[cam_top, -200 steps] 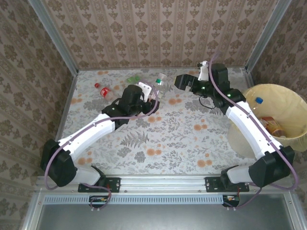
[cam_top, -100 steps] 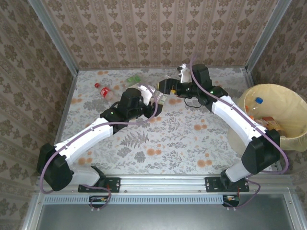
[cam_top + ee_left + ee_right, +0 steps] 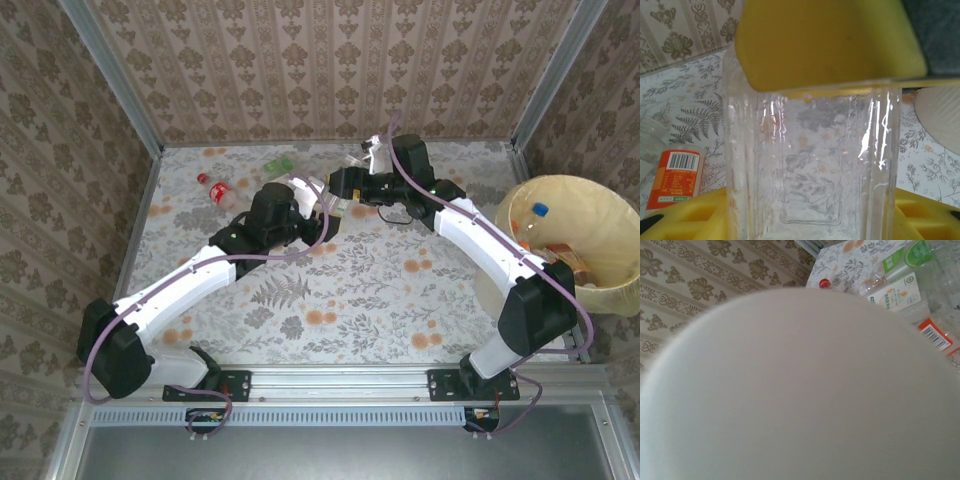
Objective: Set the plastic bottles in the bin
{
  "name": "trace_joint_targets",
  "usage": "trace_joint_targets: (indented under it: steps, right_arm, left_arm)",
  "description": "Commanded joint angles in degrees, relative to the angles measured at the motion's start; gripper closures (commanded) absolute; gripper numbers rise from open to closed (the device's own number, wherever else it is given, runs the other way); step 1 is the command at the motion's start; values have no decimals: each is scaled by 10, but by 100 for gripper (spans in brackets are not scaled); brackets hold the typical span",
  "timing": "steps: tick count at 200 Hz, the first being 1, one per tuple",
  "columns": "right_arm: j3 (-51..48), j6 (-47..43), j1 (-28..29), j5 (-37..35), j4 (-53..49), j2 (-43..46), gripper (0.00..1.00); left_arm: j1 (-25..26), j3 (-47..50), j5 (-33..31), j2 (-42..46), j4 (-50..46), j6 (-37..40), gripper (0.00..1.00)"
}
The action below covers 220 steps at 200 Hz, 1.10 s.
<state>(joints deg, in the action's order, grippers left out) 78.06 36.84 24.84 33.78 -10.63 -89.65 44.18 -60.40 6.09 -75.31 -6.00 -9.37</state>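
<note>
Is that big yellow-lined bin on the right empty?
No: a blue-capped bottle and an orange-labelled bottle lie inside the bin.

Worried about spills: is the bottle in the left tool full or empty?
Empty: the clear bottle in the left tool shows the table pattern straight through, no liquid visible.

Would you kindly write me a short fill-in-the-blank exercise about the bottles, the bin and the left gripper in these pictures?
1. The left gripper clamps a clear bottle between pads coloured ___.
2. In the top view, the bin stands off the table's ___ edge.
3. The small cap inside the bin is ___.
4. The far-left bottle on the table has a ___ cap.
Missing words: yellow; right; blue; red.
</note>
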Motion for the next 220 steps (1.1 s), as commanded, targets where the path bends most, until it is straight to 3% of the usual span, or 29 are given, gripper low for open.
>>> trace_joint_targets:
  steps: [1,48,58,84,91,139,170,220]
  right_arm:
    - [14,1,4,-1,-7,-3,40]
    - [23,-14,4,-44,-34,13,53]
    - [23,-19,3,-55,-39,16,53]
    - [31,-43,1,-96,-68,30,55]
    - [33,-53,1,-107,-78,34,55]
    - [61,-114,-17,-175,-163,77,56]
    - [85,-134,-40,-204,-227,96,56]
    - [88,-163,-73,-271,-260,174,57]
  left_arm:
    - [3,-7,7,2,22,8,66]
    - [4,-24,0,-15,1,4,59]
    - [3,-24,1,-14,3,1,49]
    - [2,-16,-1,-1,17,-6,8]
    - [3,-11,-6,4,24,-9,0]
    - [-18,31,-66,45,62,-49,0]
    - [-59,53,-33,64,78,-89,0]
    - [-96,81,-51,80,92,-119,0]
